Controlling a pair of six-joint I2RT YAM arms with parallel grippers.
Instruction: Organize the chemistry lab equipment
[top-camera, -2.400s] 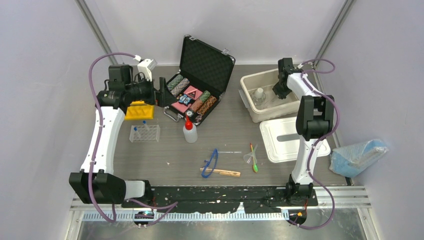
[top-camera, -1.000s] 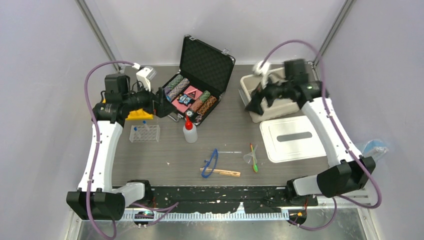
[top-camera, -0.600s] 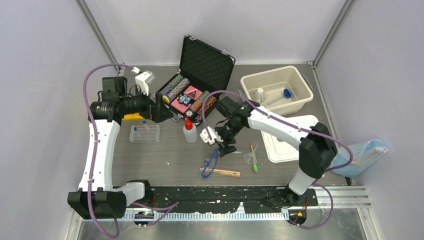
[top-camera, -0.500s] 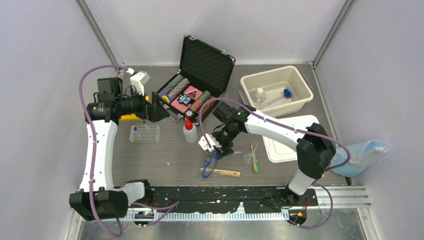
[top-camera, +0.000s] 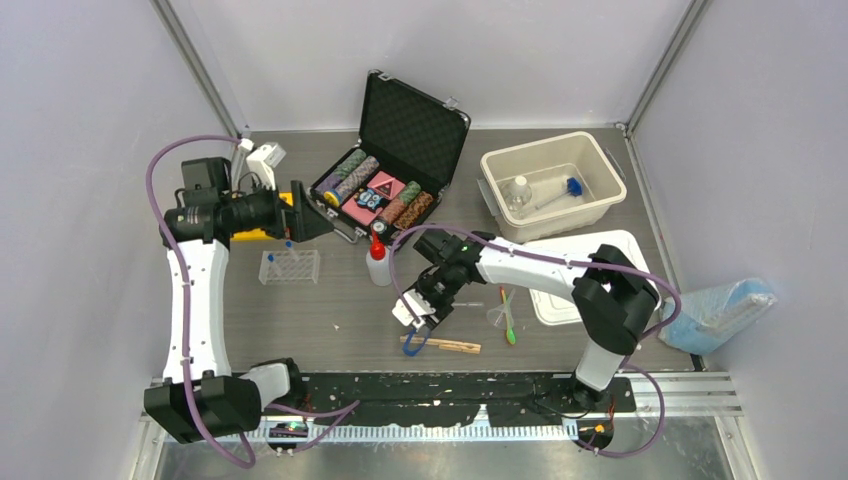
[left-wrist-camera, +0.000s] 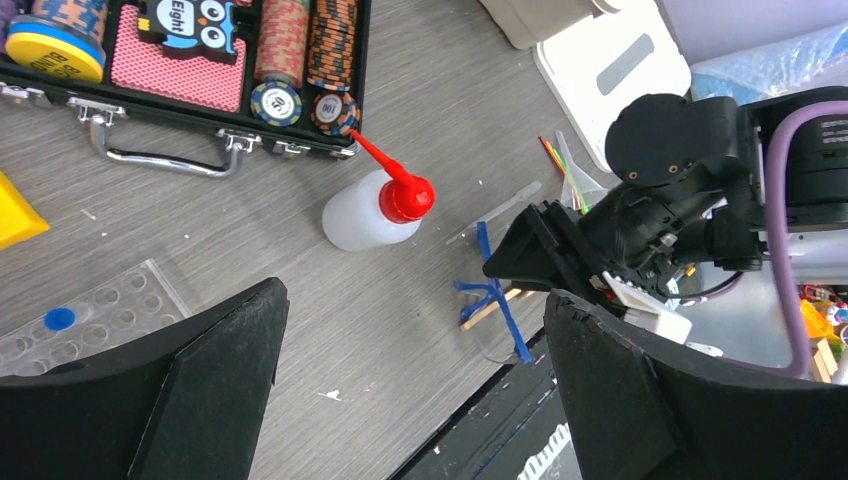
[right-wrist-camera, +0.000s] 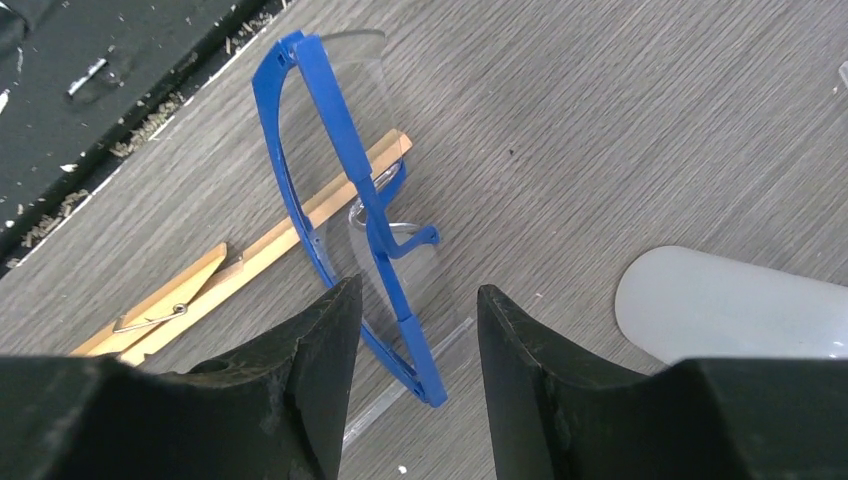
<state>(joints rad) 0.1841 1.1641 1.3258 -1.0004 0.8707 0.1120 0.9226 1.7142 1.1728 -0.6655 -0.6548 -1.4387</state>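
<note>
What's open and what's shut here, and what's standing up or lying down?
black case: open, lid up.
white bin: open, lid off.
bin lid: lying flat beside the bin.
squeeze bottle: standing, red cap on.
blue goggles: lying across the wooden clamp.
right hand: open, fingers either side of the goggles.
left hand: open, empty.

Looks like a robotics lab test cell from where I'm driving, not an actual chem lab. Plain pale walls (top-camera: 90, 120) box it in, with aluminium struts (top-camera: 203, 72) in the back corners. The left arm (top-camera: 195, 290) and right arm (top-camera: 540, 268) are bolted along the near edge of a grey wood-look table (top-camera: 330, 300), trailing purple cables (left-wrist-camera: 779, 200). The props are a random mix: a poker chip case (top-camera: 413, 125) near a squeeze bottle (top-camera: 379, 266), a clear tube rack (top-camera: 290, 267) and blue goggles (right-wrist-camera: 336, 125).
</note>
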